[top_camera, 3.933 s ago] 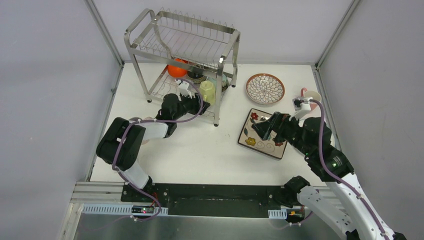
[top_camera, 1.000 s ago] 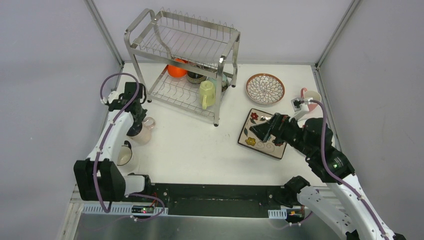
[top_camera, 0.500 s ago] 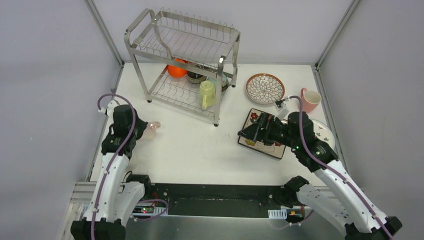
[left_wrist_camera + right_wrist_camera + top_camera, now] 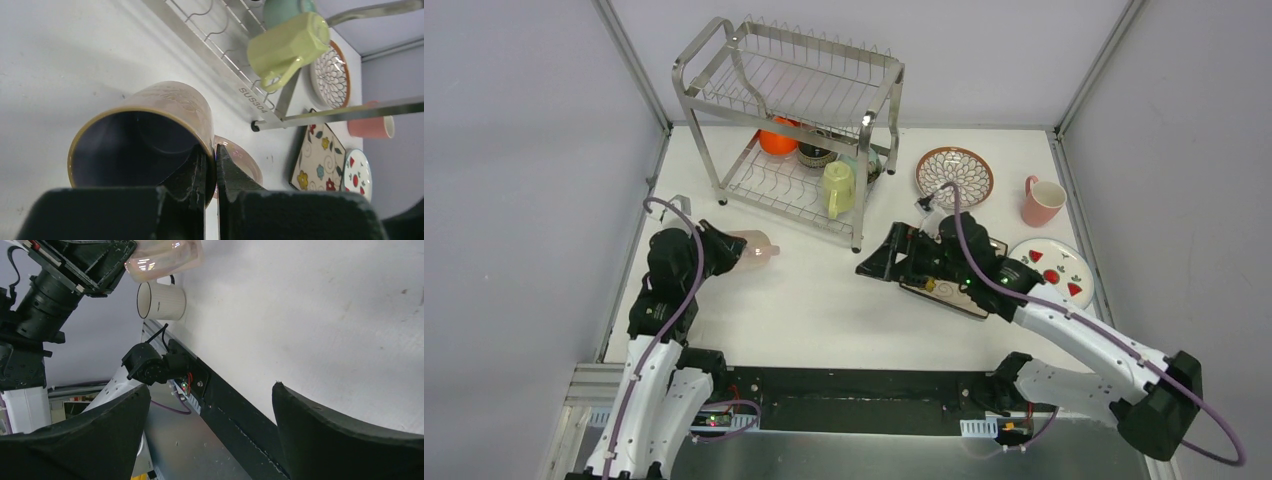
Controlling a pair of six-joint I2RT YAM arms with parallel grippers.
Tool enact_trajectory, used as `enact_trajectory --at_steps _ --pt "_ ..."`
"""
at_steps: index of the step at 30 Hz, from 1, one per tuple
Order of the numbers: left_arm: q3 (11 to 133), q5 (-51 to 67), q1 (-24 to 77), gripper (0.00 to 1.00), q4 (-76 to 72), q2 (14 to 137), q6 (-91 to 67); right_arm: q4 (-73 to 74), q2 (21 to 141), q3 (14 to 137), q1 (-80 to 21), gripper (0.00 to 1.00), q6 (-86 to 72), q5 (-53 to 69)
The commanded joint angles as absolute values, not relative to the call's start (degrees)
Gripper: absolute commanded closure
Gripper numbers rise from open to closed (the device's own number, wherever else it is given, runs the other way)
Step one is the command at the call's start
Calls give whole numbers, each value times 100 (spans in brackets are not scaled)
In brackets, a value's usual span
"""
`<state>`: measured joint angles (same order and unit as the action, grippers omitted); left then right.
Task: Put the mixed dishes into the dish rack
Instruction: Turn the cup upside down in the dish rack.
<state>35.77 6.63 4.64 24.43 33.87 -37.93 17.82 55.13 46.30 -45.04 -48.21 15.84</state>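
My left gripper is shut on the rim of a pale pink glossy mug, held off the table in front of the dish rack. In the left wrist view one finger is inside the mug and one outside, the gripper pinching its wall. My right gripper is open and empty, left of the square floral plate, which my arm partly covers. The rack's lower shelf holds an orange bowl, a dark bowl, a mint bowl and a yellow-green mug.
A brown-rimmed petal plate, a pink mug and a white red-marked plate lie at the right. A white ribbed mug stands near the left arm's base in the right wrist view. Grey walls enclose the table.
The left arm has carried the pale pink mug up and to the right, toward the rack's front. My right gripper has swung left off the square plate, still open.
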Motion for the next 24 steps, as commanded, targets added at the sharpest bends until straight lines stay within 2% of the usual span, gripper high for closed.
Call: enact_trajectory --at_steps 1,9,14,24 --pt "3650 1329 576 100 1519 2840 -3743 899 6017 5153 -4969 7 -5044 1182" --pt "3615 2110 783 100 1152 2257 -3535 -405 6894 5317 -5513 9 -5967 828" --pt "3233 2751 895 100 173 1956 -3921 -1242 7423 5383 -5622 12 -6414 914" --pt "2787 3358 1090 100 -1549 1668 -4494 -2129 8170 5733 -5888 12 -6723 1156"
